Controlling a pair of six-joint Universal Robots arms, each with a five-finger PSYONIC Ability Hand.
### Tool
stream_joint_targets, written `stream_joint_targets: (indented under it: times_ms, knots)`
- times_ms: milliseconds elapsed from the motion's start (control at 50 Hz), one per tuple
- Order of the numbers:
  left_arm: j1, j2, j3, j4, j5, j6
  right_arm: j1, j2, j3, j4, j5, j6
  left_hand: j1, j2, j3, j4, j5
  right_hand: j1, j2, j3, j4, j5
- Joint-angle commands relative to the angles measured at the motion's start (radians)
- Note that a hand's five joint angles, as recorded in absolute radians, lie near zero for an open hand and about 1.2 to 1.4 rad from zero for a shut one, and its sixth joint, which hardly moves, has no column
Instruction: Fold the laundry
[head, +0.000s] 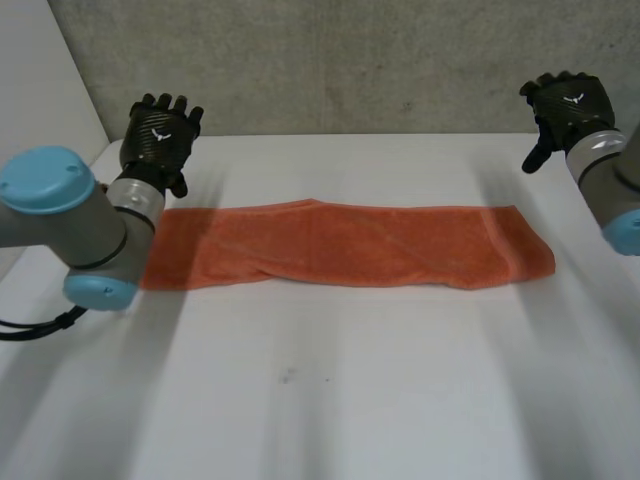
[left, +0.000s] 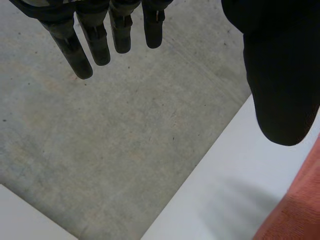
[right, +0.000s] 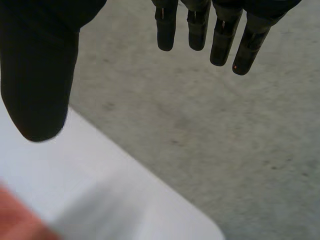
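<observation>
Left hand (head: 160, 135): raised over the far left of the table (head: 320, 400), fingers straight and spread, thumb held apart, nothing in it.
Right hand (head: 568, 105): raised at the far right corner, fingers likewise straight and released, empty.
Towel (head: 340, 245): orange, lying flat as one long narrow band across the middle of the table, between the two hands and touched by neither.
Done, by the look of it: band is narrow and shows a layered edge along its near side, so a lengthwise fold seems already made.
Left to do, as I judge: crosswise folds to bring the ends together; neither end is grasped yet.
Hidden: left end of the band runs under the left arm (head: 70, 220) in the head view.
Hard to tell: how many layers the band has; each wrist view catches just a bit of orange beside the thumb, too little to name the edge.
</observation>
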Motion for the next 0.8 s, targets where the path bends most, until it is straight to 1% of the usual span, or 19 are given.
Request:
stream_joint_targets:
  times_ms: [20, 40, 80, 140, 180, 220, 240, 300, 360, 440, 500, 520, 540, 600, 620, 680, 700, 760, 800]
  knots:
    - [-0.002, 0.146, -0.187, -0.042, 0.003, -0.003, -0.077, -0.147, 0.220, 0.222, -0.123, -0.011, -0.021, -0.030, -0.041, -0.031, -0.048, -0.036, -0.048, -0.038, -0.060, -0.067]
    - [-0.005, 0.177, -0.228, -0.059, 0.004, -0.003, -0.083, -0.149, 0.237, 0.242, -0.128, -0.011, -0.021, -0.030, -0.041, -0.031, -0.048, -0.036, -0.048, -0.038, -0.060, -0.067]
    - [-0.010, 0.206, -0.264, -0.073, 0.004, -0.009, -0.099, -0.147, 0.289, 0.269, -0.141, -0.014, -0.021, -0.030, -0.041, -0.031, -0.048, 0.091, 0.079, 0.088, 0.067, 0.060]
    - [-0.028, 0.243, -0.333, -0.099, 0.004, -0.041, -0.103, -0.146, 0.335, 0.259, -0.164, -0.034, -0.021, -0.030, -0.041, -0.031, -0.048, 0.200, 0.188, 0.197, 0.176, 0.169]
    - [-0.042, 0.254, -0.360, -0.102, 0.001, -0.073, -0.122, -0.141, 0.375, 0.230, -0.196, -0.066, -0.021, -0.030, -0.041, -0.031, -0.048, 0.273, 0.262, 0.271, 0.249, 0.242]
    - [-0.051, 0.267, -0.380, -0.102, -0.001, -0.106, -0.129, -0.141, 0.388, 0.214, -0.207, -0.078, -0.021, -0.030, -0.041, -0.031, -0.048, 0.288, 0.277, 0.286, 0.264, 0.257]
    - [-0.051, 0.267, -0.381, -0.102, -0.001, -0.106, -0.149, -0.132, 0.405, 0.173, -0.239, -0.110, -0.021, -0.030, -0.041, -0.031, -0.048, 0.306, 0.294, 0.303, 0.282, 0.275]
    - [-0.054, 0.283, -0.405, -0.099, 0.003, -0.133, -0.159, -0.103, 0.411, 0.133, -0.264, -0.129, -0.021, -0.030, -0.041, -0.031, -0.048, 0.356, 0.344, 0.353, 0.332, 0.325]
    - [-0.054, 0.284, -0.417, -0.088, 0.004, -0.143, -0.165, -0.040, 0.400, 0.095, -0.273, -0.140, -0.021, -0.030, -0.041, -0.031, -0.048, 0.426, 0.415, 0.424, 0.402, 0.395]
    - [-0.054, 0.278, -0.425, -0.082, 0.003, -0.144, -0.182, 0.018, 0.371, 0.070, -0.264, -0.154, -0.020, -0.029, -0.040, -0.030, -0.047, 0.646, 0.635, 0.644, 0.622, 0.615]
    - [-0.054, 0.277, -0.430, -0.082, 0.003, -0.146, -0.195, 0.076, 0.336, 0.064, -0.260, -0.167, -0.021, -0.030, -0.041, -0.031, -0.048, 0.954, 0.942, 0.951, 0.929, 0.923]
    - [-0.054, 0.278, -0.431, -0.082, 0.003, -0.146, -0.198, 0.090, 0.325, 0.064, -0.256, -0.172, -0.021, -0.030, -0.041, -0.031, -0.048, 1.129, 1.118, 1.127, 1.105, 1.098]
    - [-0.054, 0.278, -0.431, -0.082, 0.003, -0.146, -0.206, 0.104, 0.302, 0.064, -0.241, -0.177, -0.021, -0.030, -0.041, -0.031, -0.048, 1.185, 1.174, 1.183, 1.161, 1.154]
    - [-0.054, 0.280, -0.433, -0.082, 0.003, -0.146, -0.234, 0.106, 0.274, 0.061, -0.180, -0.186, -0.021, -0.030, -0.041, -0.031, -0.048, 1.186, 1.174, 1.183, 1.162, 1.155]
    - [-0.054, 0.281, -0.434, -0.082, 0.003, -0.146, -0.257, 0.103, 0.259, 0.043, -0.113, -0.197, -0.021, -0.030, -0.041, -0.031, -0.048, 1.186, 1.174, 1.183, 1.162, 1.155]
    - [-0.056, 0.286, -0.440, -0.082, 0.003, -0.146, -0.275, 0.081, 0.234, -0.002, -0.021, -0.238, -0.021, -0.030, -0.041, -0.031, -0.048, 1.186, 1.174, 1.183, 1.162, 1.155]
    - [-0.056, 0.286, -0.440, -0.082, 0.003, -0.146, -0.281, 0.054, 0.222, -0.034, 0.024, -0.288, -0.021, -0.030, -0.041, -0.031, -0.048, 1.186, 1.174, 1.183, 1.162, 1.155]
    - [-0.056, 0.289, -0.442, -0.082, 0.001, -0.146, -0.280, 0.012, 0.208, -0.077, 0.072, -0.405, -0.021, -0.030, -0.041, -0.031, -0.048, 1.186, 1.174, 1.183, 1.162, 1.155]
    - [-0.056, 0.292, -0.443, -0.082, 0.001, -0.146, -0.278, 0.004, 0.205, -0.083, 0.075, -0.428, -0.021, -0.030, -0.041, -0.031, -0.048, 1.186, 1.174, 1.183, 1.162, 1.155]
